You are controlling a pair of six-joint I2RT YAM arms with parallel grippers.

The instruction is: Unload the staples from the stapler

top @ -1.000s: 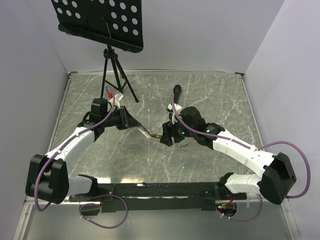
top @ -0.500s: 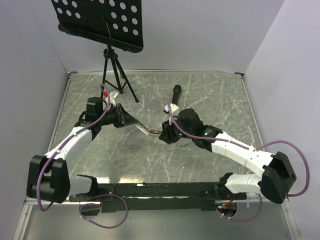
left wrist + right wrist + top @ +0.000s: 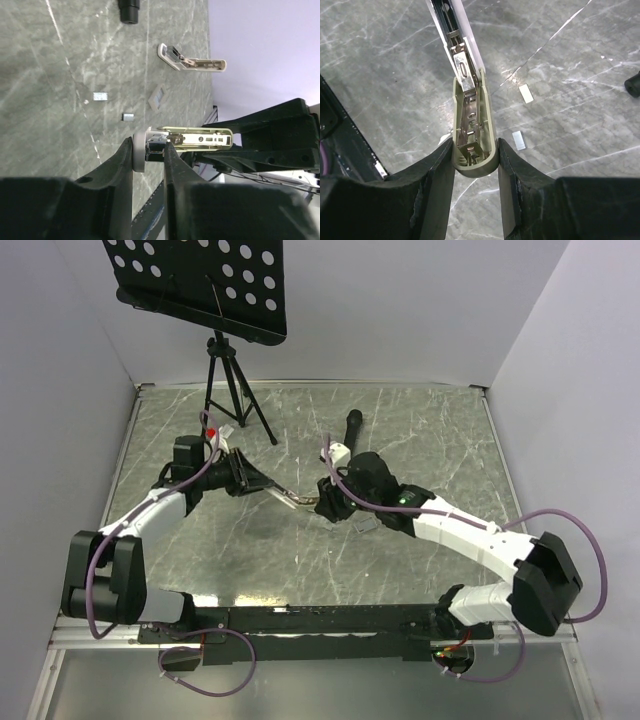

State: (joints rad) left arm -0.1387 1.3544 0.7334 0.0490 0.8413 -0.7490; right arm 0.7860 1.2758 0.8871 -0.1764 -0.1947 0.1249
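The stapler (image 3: 298,502) hangs above the table's middle, swung open and held at both ends. My left gripper (image 3: 148,150) is shut on the far end of its pale arm, a grey-white disc and a black block pinched between the fingers. My right gripper (image 3: 475,155) is shut on the rounded tip of the olive-green cover (image 3: 471,131), whose metal insides face the camera. The pale arm with the magazine (image 3: 454,35) runs away from that tip. Two short silver staple strips (image 3: 525,93) (image 3: 518,140) lie on the marble below.
A black cylinder (image 3: 353,425) lies on the table behind the right gripper. A music stand on a black tripod (image 3: 228,390) occupies the back left. A small square piece (image 3: 158,95) rests near the loose staple strips (image 3: 100,96).
My right gripper's jaws have closed onto the cover's tip. Both grippers and the stapler have drifted slightly toward the back left.
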